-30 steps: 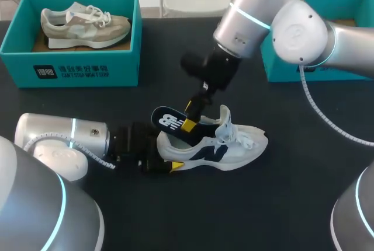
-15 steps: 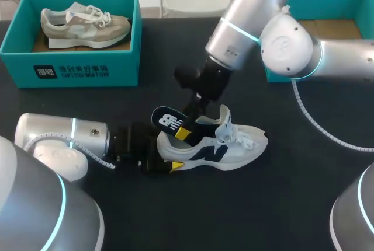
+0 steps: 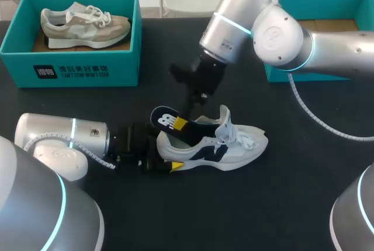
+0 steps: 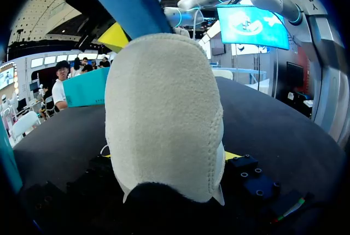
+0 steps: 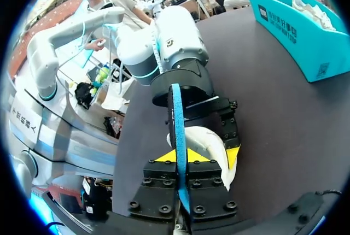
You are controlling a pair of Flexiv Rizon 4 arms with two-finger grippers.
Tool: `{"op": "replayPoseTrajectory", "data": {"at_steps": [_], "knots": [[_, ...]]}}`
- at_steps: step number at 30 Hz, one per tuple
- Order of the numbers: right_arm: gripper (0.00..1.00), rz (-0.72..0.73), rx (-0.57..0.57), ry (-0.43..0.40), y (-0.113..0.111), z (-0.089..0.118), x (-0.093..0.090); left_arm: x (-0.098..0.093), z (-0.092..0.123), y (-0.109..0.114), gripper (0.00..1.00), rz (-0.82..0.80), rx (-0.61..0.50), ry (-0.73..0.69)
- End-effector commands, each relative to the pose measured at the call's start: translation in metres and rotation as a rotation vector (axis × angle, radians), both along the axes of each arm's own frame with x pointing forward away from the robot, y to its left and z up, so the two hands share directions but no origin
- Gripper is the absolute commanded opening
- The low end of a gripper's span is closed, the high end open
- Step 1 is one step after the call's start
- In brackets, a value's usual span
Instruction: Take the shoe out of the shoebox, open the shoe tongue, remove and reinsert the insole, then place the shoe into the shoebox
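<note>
Mid-frame, the right end effector (image 3: 180, 124) clamps the insole (image 3: 166, 119), angled into the shoe (image 3: 228, 149); the left end effector (image 3: 167, 159) grips the shoe's heel.

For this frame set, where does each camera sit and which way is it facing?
Head view: above and behind, looking down at the table; both arms enter, left gripper on the white shoe, right gripper on the insole.
Left wrist view: on the left wrist, facing the shoe's heel clamped in its gripper.
Right wrist view: on the right wrist, facing the left arm along the edge-on insole it grips.
Shared: all three show shoe and insole.
</note>
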State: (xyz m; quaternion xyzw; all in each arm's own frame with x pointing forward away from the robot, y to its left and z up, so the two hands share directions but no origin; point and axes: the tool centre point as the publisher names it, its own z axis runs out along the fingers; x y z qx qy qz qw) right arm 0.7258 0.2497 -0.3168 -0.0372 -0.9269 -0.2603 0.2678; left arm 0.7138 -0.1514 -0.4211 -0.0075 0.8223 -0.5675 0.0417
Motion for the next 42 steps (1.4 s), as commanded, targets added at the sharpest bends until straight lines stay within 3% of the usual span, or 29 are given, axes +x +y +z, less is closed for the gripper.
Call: {"op": "replayPoseTrajectory", "data": {"at_steps": [1,9,12,25,27,29,31,33,37,42], "knots": [[0.0,0.002,0.004,0.005,0.011,-0.005,0.002,0.001,-0.004,-0.002,0.0,0.001,0.003,0.0],[0.0,-0.133,0.114,-0.076,0.028,0.03,0.017,0.001,-0.004,-0.002,0.0,0.001,0.003,0.0],[0.0,-0.25,0.156,-0.11,0.035,0.044,0.026,0.001,-0.004,-0.002,0.0,0.001,0.003,0.0],[0.0,-0.25,0.156,-0.11,0.035,0.044,0.026,0.001,-0.004,-0.002,0.0,0.001,0.003,0.0],[0.0,-0.28,0.196,-0.097,0.038,0.055,0.031,0.001,-0.004,-0.002,0.0,0.001,0.003,0.0],[0.0,-0.204,0.118,-0.025,0.042,0.072,0.036,0.001,-0.004,-0.002,0.0,0.001,0.003,0.0],[0.0,-0.263,0.186,-0.049,0.043,0.089,0.041,0.001,-0.004,-0.002,0.0,0.001,0.003,0.0],[0.0,-0.312,0.237,-0.023,0.042,0.1,0.044,0.001,-0.004,-0.002,0.0,0.001,0.003,0.0],[0.0,-0.363,0.349,-0.002,0.04,0.141,0.052,0.001,-0.004,-0.002,0.0,0.001,0.003,0.0],[0.0,-0.406,0.393,0.136,0.035,0.172,0.05,0.001,-0.004,-0.002,0.0,0.001,0.003,0.0]]}}
